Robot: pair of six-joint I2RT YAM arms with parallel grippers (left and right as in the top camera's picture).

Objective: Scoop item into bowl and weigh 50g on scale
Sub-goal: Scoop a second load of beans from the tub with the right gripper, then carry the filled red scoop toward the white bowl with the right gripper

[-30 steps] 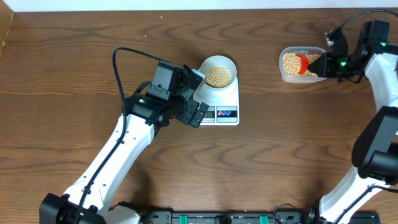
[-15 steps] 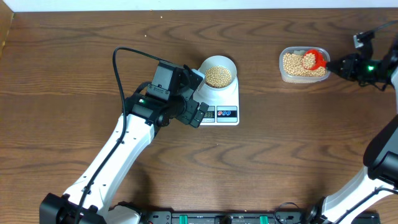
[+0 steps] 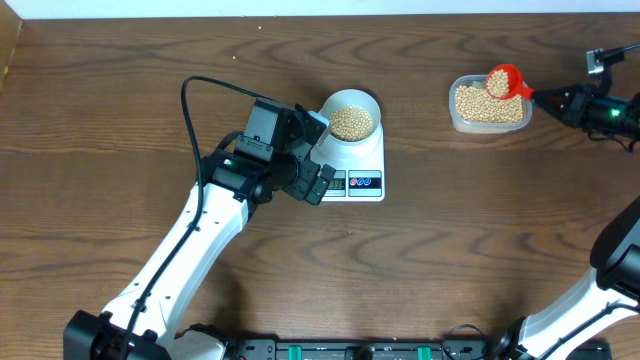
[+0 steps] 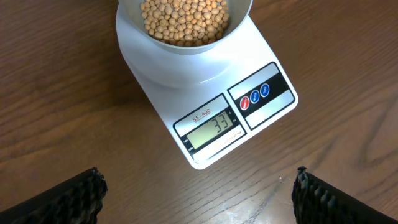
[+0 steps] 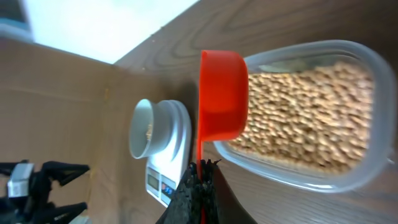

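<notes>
The pale bowl (image 3: 351,116) holds tan beans (image 3: 351,122) and stands on the white scale (image 3: 362,168). In the left wrist view the bowl (image 4: 184,31) and scale (image 4: 205,99) show, and the display (image 4: 213,127) reads 33. My left gripper (image 3: 322,182) is open and empty just left of the scale's front; its fingertips (image 4: 198,193) frame bare wood. My right gripper (image 3: 545,98) is shut on the handle of a red scoop (image 3: 503,82) full of beans, held over the far right edge of the clear tub (image 3: 489,104). The scoop (image 5: 222,96) and tub (image 5: 311,118) show in the right wrist view.
The left arm (image 3: 200,235) runs from the front left edge up to the scale. The right arm (image 3: 612,110) reaches in from the right edge. A white wall strip (image 3: 300,8) borders the table's far side.
My right gripper has drawn back to the right and lifted the red scoop, now filled with beans, out of the tub's middle to its far right edge. The left arm has not moved.
</notes>
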